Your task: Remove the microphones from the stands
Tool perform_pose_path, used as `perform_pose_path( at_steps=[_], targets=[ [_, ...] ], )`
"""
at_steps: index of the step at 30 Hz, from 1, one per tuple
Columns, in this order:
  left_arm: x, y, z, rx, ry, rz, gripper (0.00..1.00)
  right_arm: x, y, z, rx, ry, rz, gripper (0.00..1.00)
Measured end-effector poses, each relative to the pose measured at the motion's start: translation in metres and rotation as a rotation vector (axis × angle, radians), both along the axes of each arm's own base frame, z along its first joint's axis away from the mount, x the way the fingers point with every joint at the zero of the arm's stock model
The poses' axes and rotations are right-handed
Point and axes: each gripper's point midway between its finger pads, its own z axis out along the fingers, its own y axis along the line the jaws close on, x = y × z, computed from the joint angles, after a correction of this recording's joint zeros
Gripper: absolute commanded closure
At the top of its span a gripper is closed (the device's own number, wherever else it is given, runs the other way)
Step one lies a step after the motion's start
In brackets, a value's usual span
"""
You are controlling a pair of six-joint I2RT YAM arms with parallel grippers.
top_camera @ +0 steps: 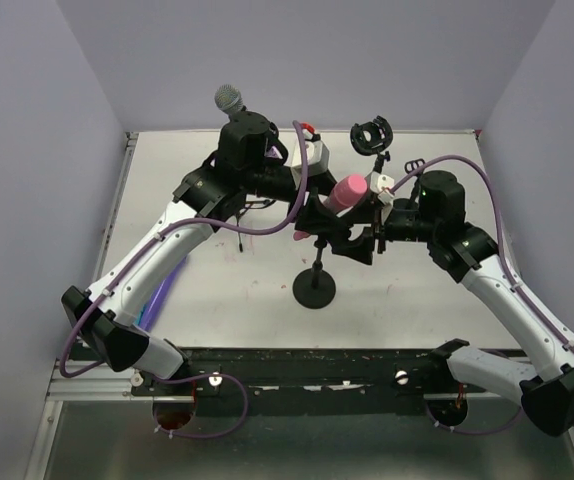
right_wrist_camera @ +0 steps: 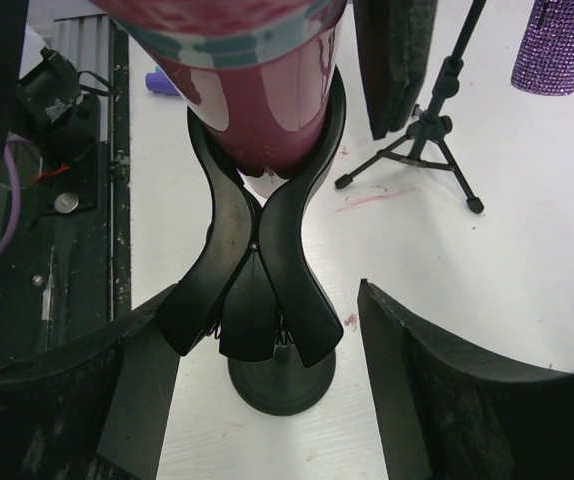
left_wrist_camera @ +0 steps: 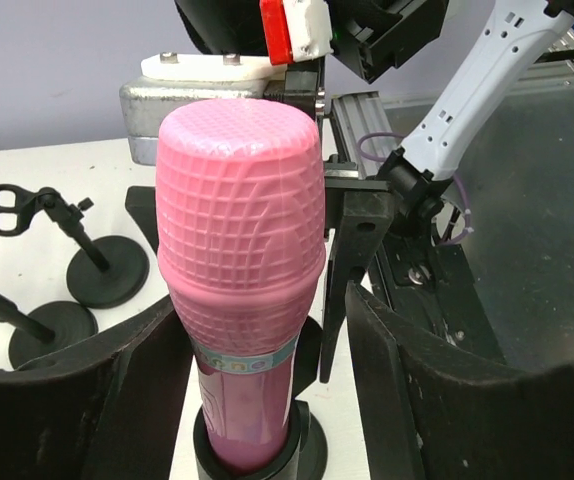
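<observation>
Microphone (top_camera: 347,190) seated in the clip (right_wrist_camera: 257,250) of the stand (top_camera: 315,288), head toward 1 o'clock: nothing removed yet. Left gripper (left_wrist_camera: 267,390) wide around its head, right gripper (right_wrist_camera: 267,400) wide astride the clip.

The right wrist view's top edge cuts off the pink microphone (right_wrist_camera: 257,90) and a purple microphone (right_wrist_camera: 557,45).

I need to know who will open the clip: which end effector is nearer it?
Right. The right end effector straddles the handles of the clip, open and not touching. The left end effector is higher, its fingers flanking the pink head of the mic.
</observation>
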Motion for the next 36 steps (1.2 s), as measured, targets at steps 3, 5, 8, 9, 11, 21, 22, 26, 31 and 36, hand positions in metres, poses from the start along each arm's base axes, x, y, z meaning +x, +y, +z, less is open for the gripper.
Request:
perform_pose_path(
  at_steps=[3,5,8,9,11,21,22,26,31,36],
  targets=[
    [-0.003,-0.002,-0.001,0.001,0.004,-0.008,0.33,-0.001,0.001,-0.001,0.005,-0.001,0.009,0.27],
    [-0.004,-0.003,-0.001,0.002,0.004,-0.012,0.33,-0.001,0.001,-0.002,0.007,-0.001,0.011,0.28],
    [-0.004,-0.006,-0.002,0.005,0.008,-0.017,0.35,-0.001,0.001,-0.001,0.009,-0.003,0.011,0.34],
    [-0.003,-0.007,-0.003,0.005,0.009,-0.018,0.37,-0.001,0.001,-0.001,0.009,-0.004,0.011,0.41],
    [0.0,-0.01,-0.004,0.007,0.01,-0.018,0.39,-0.002,0.001,-0.001,0.01,-0.003,0.013,0.61],
    [0.0,-0.015,-0.007,0.009,0.021,-0.034,0.67,0.0,-0.001,-0.003,0.007,-0.002,-0.004,0.98],
    [0.0,-0.015,-0.007,0.009,0.021,-0.034,0.7,0.0,-0.001,-0.003,0.009,-0.003,-0.005,0.98],
    [-0.004,-0.016,-0.007,0.007,0.022,-0.048,0.79,0.001,-0.001,-0.002,0.011,-0.004,-0.006,0.78],
    [-0.004,-0.015,-0.007,0.007,0.023,-0.051,0.9,0.004,-0.005,-0.002,0.002,0.0,-0.043,0.32],
    [0.0,-0.013,-0.006,0.004,0.01,-0.007,0.97,0.005,-0.011,0.003,0.004,-0.01,-0.087,0.08]
  ],
)
